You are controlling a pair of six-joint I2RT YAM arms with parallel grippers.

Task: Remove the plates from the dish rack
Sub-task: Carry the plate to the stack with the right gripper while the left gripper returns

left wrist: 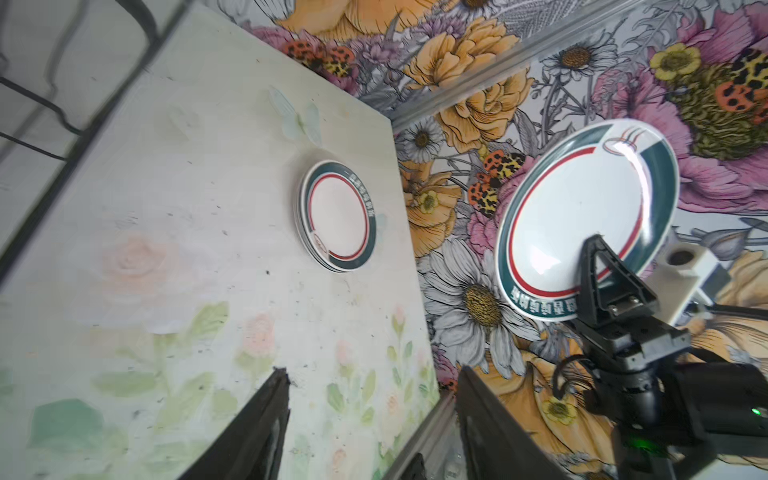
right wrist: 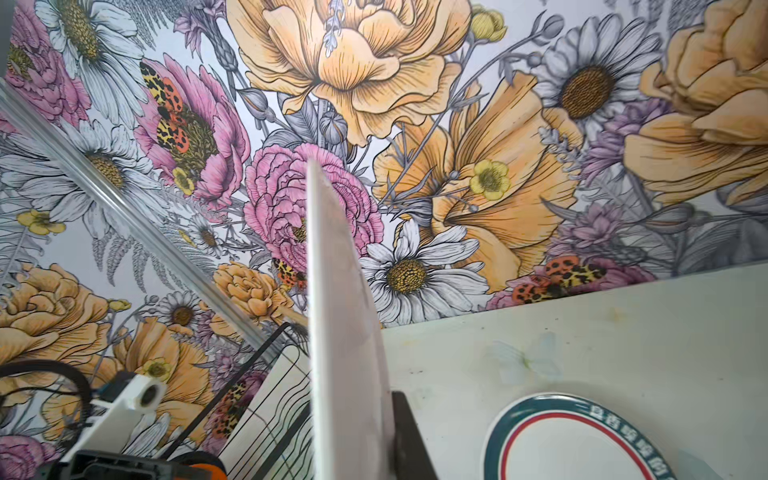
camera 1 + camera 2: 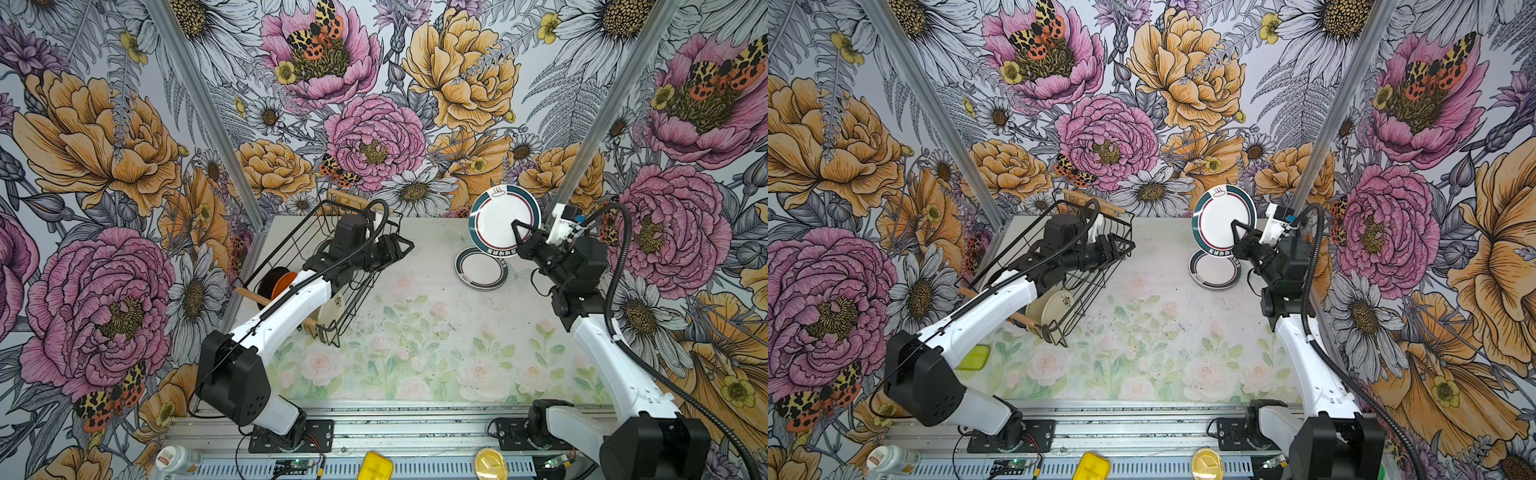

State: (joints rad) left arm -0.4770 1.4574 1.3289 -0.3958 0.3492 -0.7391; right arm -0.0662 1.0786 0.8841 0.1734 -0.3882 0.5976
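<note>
One teal-rimmed plate point(image 3: 498, 216) stands upright, pinched in the right claw point(image 3: 517, 227); the left claw point(image 1: 372, 374) gapes empty.

White bottle point(image 3: 178, 459), yellow box point(image 3: 375, 467), round yellow lid point(image 3: 491, 463)

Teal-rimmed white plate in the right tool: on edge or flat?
On edge, roughly upright: the round teal-rimmed white plate hangs over the flat stack of matching plates, its lower rim pinched in the right tool.

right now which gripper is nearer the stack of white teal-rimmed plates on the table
Right. The right gripper, clamping a raised teal-rimmed plate, is beside the stack; the left gripper is away at the black wire dish rack.
</note>
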